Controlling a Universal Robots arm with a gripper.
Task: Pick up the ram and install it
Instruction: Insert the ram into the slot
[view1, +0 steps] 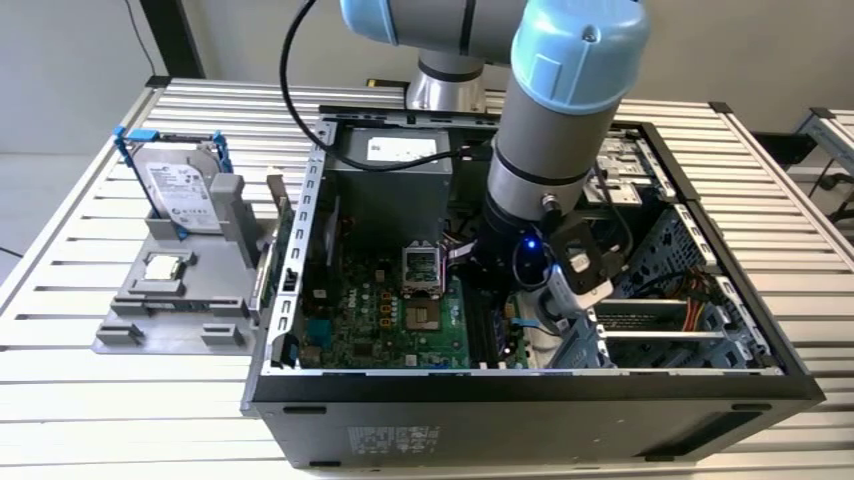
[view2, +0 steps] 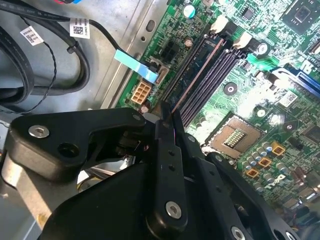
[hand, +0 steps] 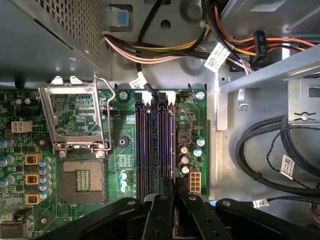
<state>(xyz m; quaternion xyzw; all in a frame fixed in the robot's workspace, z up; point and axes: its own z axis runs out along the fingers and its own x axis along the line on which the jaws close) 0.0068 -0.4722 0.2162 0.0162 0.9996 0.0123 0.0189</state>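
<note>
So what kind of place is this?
Probably a robot lab or workshop: an arm reaches into an open PC case on a slatted metal table, with a hard drive beside it.

One ram (view2: 196, 74), one claw (view2: 168, 114), perhaps four memory slots (view2: 212, 80).

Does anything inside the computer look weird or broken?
Nothing looks broken. The processor socket sits empty, its metal cover flipped up. The fingers pinch the ram, parallel to the memory slots.
</note>
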